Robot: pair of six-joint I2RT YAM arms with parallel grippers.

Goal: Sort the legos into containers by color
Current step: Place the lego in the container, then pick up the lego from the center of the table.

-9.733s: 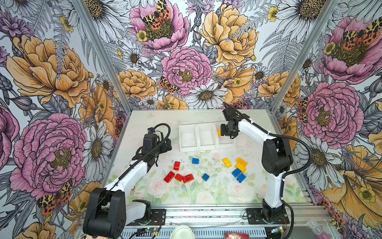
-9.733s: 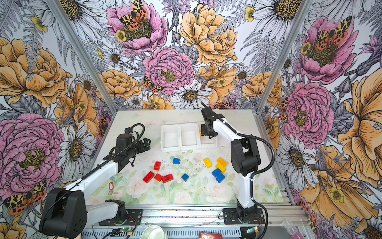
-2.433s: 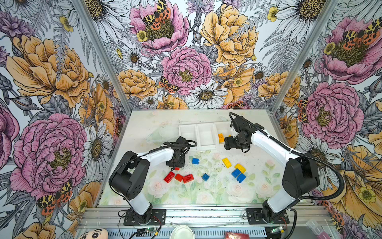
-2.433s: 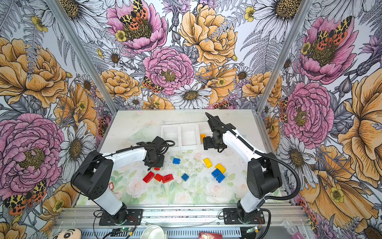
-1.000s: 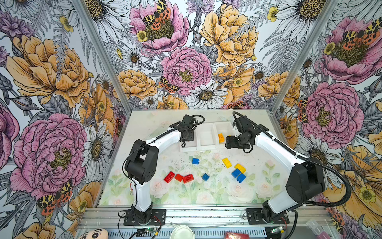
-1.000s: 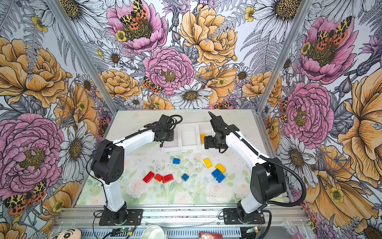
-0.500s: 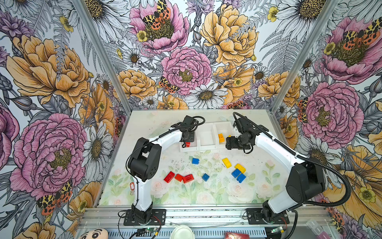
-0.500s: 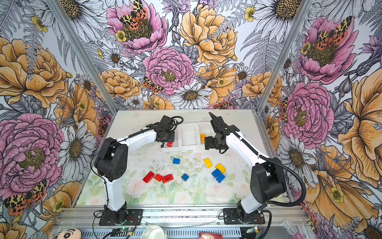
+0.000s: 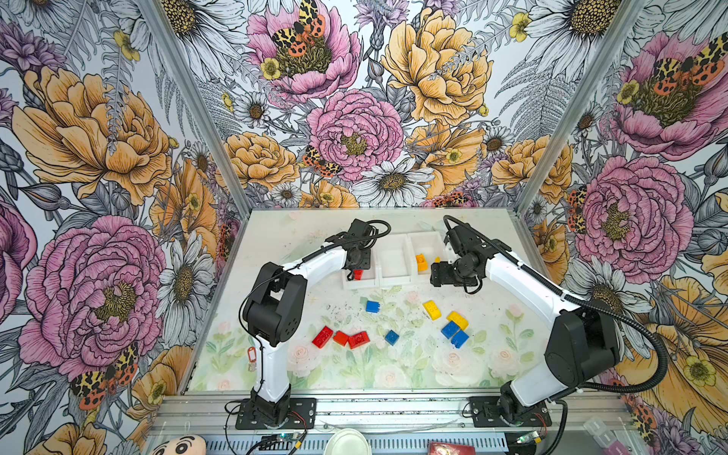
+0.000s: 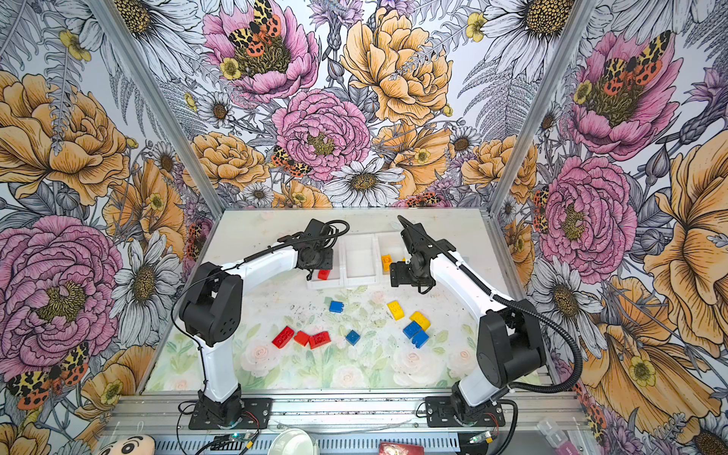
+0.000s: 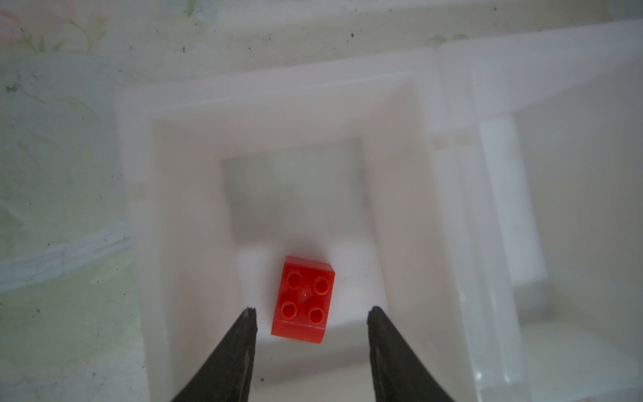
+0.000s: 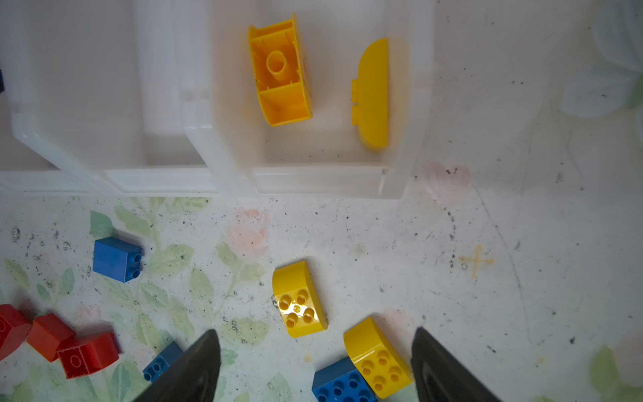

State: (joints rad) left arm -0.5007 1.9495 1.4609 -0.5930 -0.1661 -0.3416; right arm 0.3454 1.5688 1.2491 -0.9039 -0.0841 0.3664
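Opened since a second ago: left gripper (image 11: pixel 312 309), parted partway, holding nothing, over left bin (image 11: pixel 188 209). Walls close on both sides of fingertips (image 11: pixel 243 330); open floor toward far end. Red brick (image 11: pixel 304 299) square, four studs up, flat on bin floor below and between tips, untouched. Right gripper (image 12: pixel 315 330) wide, empty, over table (image 12: pixel 487 278) near right bin (image 12: pixel 313 181).
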